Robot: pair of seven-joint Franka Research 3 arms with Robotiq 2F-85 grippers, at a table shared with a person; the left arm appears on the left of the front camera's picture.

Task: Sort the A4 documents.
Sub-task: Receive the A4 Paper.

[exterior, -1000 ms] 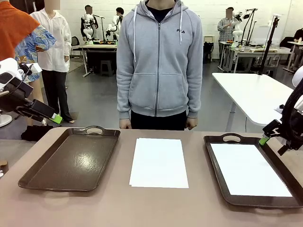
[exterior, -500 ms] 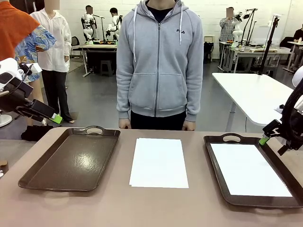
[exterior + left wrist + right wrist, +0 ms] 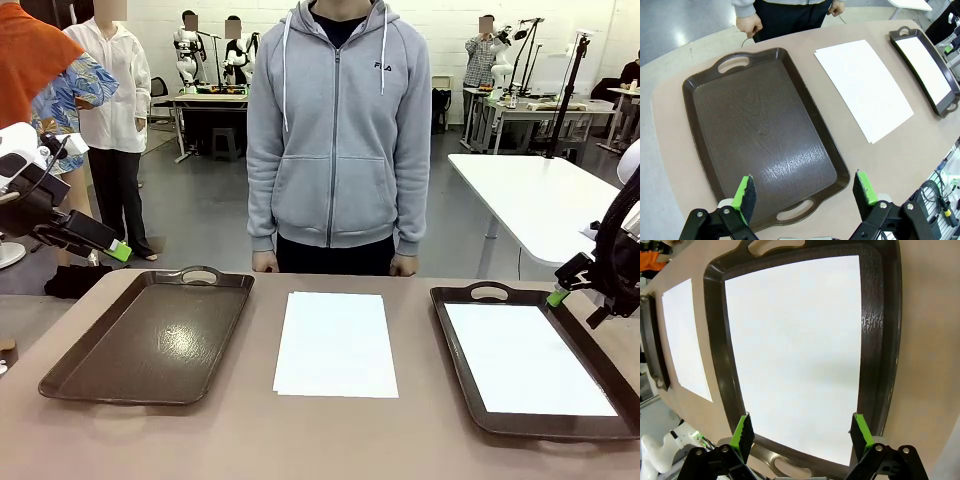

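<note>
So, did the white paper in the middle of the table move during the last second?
No. The white paper lies at the same spot between the left tray and the right tray, as before.

Left tray (image 3: 150, 340) and right tray (image 3: 550, 426) on tan table (image 3: 230, 440); grey-hoodied person (image 3: 337, 140) beyond.

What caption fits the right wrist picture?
The right arm's open jaws above a white sheet lying in a brown tray.
</note>
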